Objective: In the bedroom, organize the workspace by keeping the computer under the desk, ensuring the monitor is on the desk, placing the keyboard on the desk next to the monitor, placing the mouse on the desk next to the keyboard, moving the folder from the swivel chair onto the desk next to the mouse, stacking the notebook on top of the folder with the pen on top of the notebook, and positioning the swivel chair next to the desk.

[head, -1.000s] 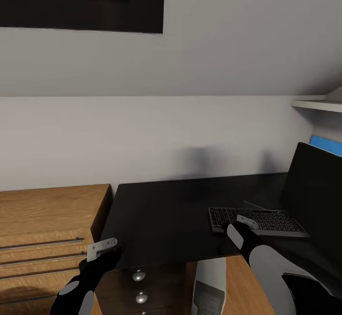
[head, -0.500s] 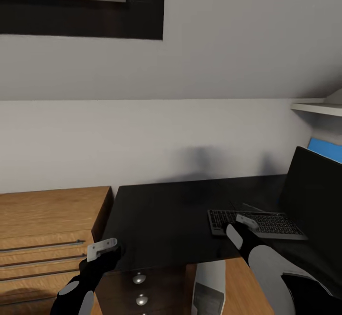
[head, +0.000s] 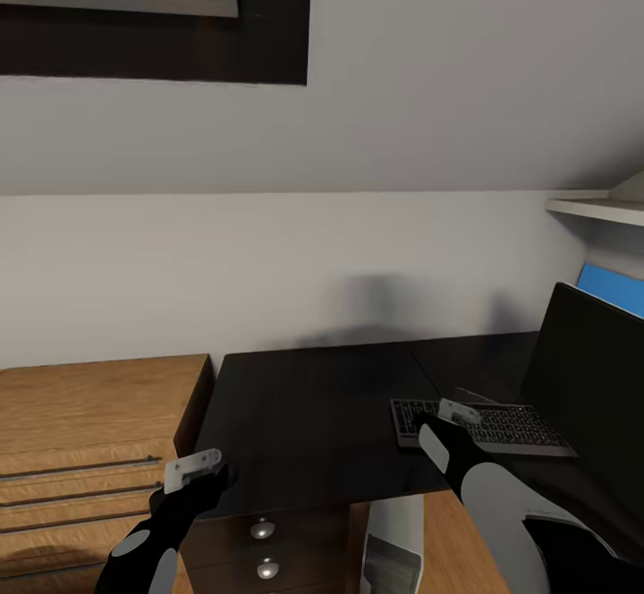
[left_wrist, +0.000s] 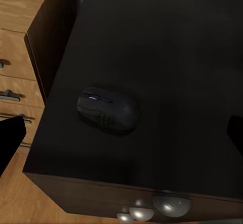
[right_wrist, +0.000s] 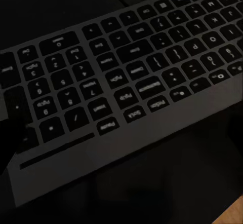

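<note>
Desk (head: pixel 313 415): black top, glossy, set against the pale wall; dark drawer front with round metal knobs (head: pixel 262 530) under its near edge
Keyboard (head: pixel 487 424): flat, black, thin grey rim; lies on the desk top, just beside the monitor's lower edge; legends on the dark keys show in the right wrist view (right_wrist: pixel 136 89)
Monitor (head: pixel 595 375): wide black screen, upright, at the desk's right end, seen at an angle
Mouse (left_wrist: pixel 109 108): small, black, rounded; rests on the desk top near the front corner, above the knobs, well apart from the keyboard
</note>
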Available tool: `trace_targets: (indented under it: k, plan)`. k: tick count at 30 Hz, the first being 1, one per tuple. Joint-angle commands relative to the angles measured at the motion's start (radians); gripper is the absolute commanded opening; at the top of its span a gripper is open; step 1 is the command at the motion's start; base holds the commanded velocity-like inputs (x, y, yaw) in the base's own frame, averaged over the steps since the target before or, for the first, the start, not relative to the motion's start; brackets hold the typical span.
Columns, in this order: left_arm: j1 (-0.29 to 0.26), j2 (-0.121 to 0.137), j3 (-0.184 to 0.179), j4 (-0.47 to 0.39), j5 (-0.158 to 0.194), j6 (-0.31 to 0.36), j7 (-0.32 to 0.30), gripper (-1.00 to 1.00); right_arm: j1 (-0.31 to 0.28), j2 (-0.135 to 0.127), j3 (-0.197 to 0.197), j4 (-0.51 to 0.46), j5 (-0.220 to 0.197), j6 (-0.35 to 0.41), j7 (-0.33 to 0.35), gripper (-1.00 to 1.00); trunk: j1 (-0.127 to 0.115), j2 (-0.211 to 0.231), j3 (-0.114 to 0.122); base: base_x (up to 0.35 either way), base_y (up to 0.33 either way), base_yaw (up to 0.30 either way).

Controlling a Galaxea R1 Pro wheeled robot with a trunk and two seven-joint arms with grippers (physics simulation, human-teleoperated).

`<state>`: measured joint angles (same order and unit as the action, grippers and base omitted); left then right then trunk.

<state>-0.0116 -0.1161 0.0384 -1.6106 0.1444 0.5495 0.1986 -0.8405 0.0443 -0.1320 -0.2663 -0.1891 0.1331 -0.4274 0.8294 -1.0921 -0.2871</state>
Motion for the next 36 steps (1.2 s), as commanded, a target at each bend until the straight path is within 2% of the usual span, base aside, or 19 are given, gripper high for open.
trace_targets:
  k: [1,9,24,25,27,31,36]
  plan:
    - [-0.001,0.000,0.001,-0.001,0.011,0.004,0.007,1.00,0.000,0.001,-0.003,-0.002,0.000,0.005,-0.003,1.00,0.000,-0.001,-0.001,0.000,0.000,0.000]
    - [-0.001,0.000,-0.002,-0.001,0.010,0.004,0.007,1.00,0.000,0.013,0.005,-0.004,0.010,0.005,-0.001,1.00,0.000,-0.001,-0.001,0.013,-0.014,0.000]
    - [-0.001,0.000,-0.003,-0.002,0.009,0.004,0.007,1.00,0.000,0.014,0.019,-0.003,0.013,0.004,0.004,1.00,0.000,-0.001,-0.001,0.169,-0.171,0.000]
    - [-0.001,0.000,-0.003,-0.001,0.009,0.004,0.007,1.00,0.000,0.013,0.017,0.001,0.013,0.003,0.067,1.00,0.000,-0.001,-0.001,0.052,-0.047,0.000]
    - [-0.001,0.000,-0.003,-0.001,0.009,0.004,0.007,1.00,0.000,0.008,0.017,0.004,0.016,0.003,0.133,1.00,0.000,-0.001,-0.001,0.022,-0.020,0.000]
    - [-0.001,0.000,-0.003,-0.001,0.009,0.004,0.007,1.00,0.000,0.006,0.018,0.006,0.017,0.002,0.153,1.00,0.000,-0.001,-0.001,0.052,-0.005,0.000]
    - [-0.001,0.000,-0.003,-0.001,0.009,0.003,0.007,1.00,0.000,0.006,0.023,0.007,0.038,0.001,0.157,1.00,0.000,-0.001,-0.001,0.239,-0.001,0.000]
